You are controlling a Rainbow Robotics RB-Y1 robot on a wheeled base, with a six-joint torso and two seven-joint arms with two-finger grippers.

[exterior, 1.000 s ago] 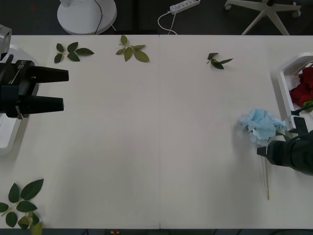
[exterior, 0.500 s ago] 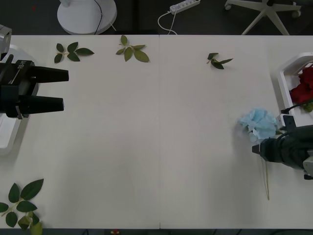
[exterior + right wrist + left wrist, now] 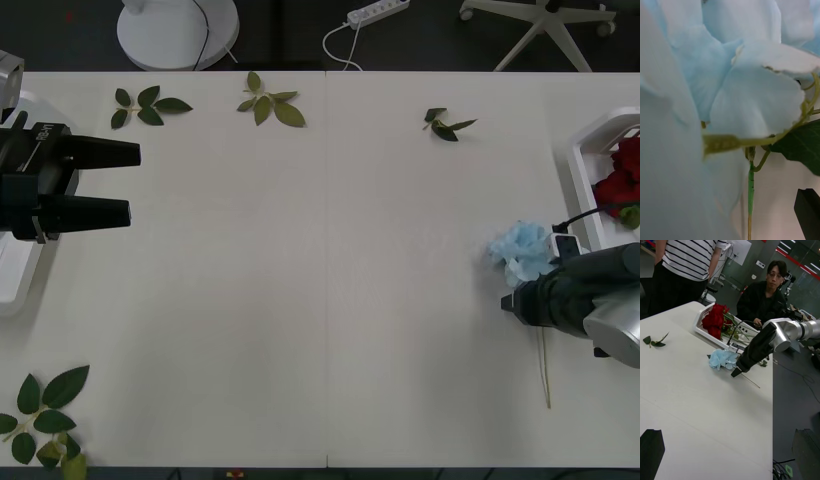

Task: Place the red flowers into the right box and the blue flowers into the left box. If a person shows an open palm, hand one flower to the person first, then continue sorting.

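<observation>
While the pale sky-blue hydrangea-like flower [image 3: 522, 250] lies flat near the surface's right edge, here's the rundown:

Blue flower: bloom on the white surface [image 3: 330, 300], thin stem [image 3: 545, 375] trailing toward the robot; just beside the shallow white plastic tray on the right [image 3: 585, 170].
Right gripper [image 3: 512, 300]: black tip low over the stem just below the bloom; the wrist view has petals and the green stem right in front of it. Whether its fingers are apart or pinching, I cannot tell.
Red roses [image 3: 622, 180]: deep-red bunch already in that right tray.
Left gripper [image 3: 128, 183]: parked at the surface's left edge, black fingers spread, nothing between them.
Left tray [image 3: 14, 285]: white rim partly hidden under the left arm; that's my read of where the blue flower goes.
Doing it well: centre on the stem just under the head, not the petals; close firmly, lift until the stem end clears the surface, then carry it across.
Risk: thin stem may slip or pivot.
Loose green leaf sprigs [image 3: 270, 103]: ignore.
</observation>
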